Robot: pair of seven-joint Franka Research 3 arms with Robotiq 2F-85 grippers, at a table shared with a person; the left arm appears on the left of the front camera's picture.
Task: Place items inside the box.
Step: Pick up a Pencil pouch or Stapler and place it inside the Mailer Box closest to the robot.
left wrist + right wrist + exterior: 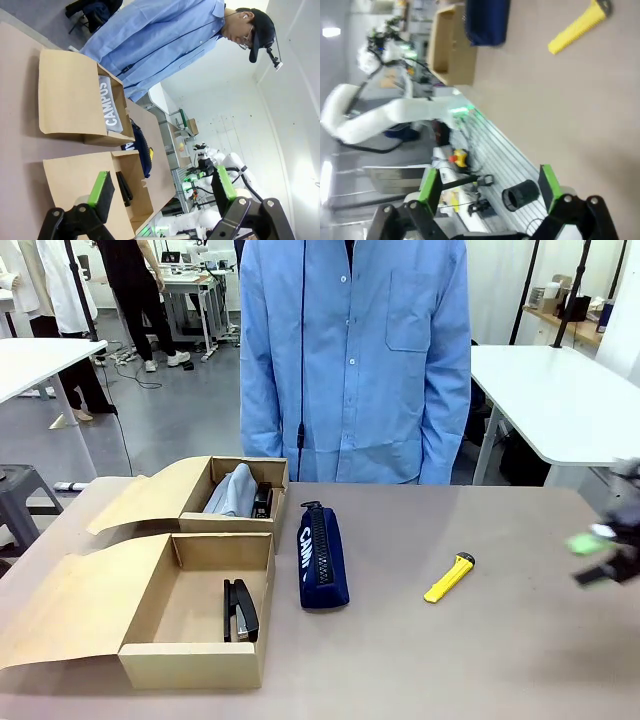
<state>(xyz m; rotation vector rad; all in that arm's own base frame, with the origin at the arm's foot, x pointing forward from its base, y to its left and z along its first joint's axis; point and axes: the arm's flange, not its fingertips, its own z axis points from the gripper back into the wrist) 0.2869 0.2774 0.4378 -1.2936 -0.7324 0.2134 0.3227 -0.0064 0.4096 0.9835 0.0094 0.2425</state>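
Jaws apart, nothing held.
My left gripper (162, 185) and right gripper (489, 184) stand wide; knife (449, 578) lies centre right, case (322, 555) centre, stapler (240, 610) in box (190, 665) lower left.

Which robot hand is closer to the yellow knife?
The right hand hovers off to the right of the yellow knife. The left hand is over by the boxes, past the pencil case.
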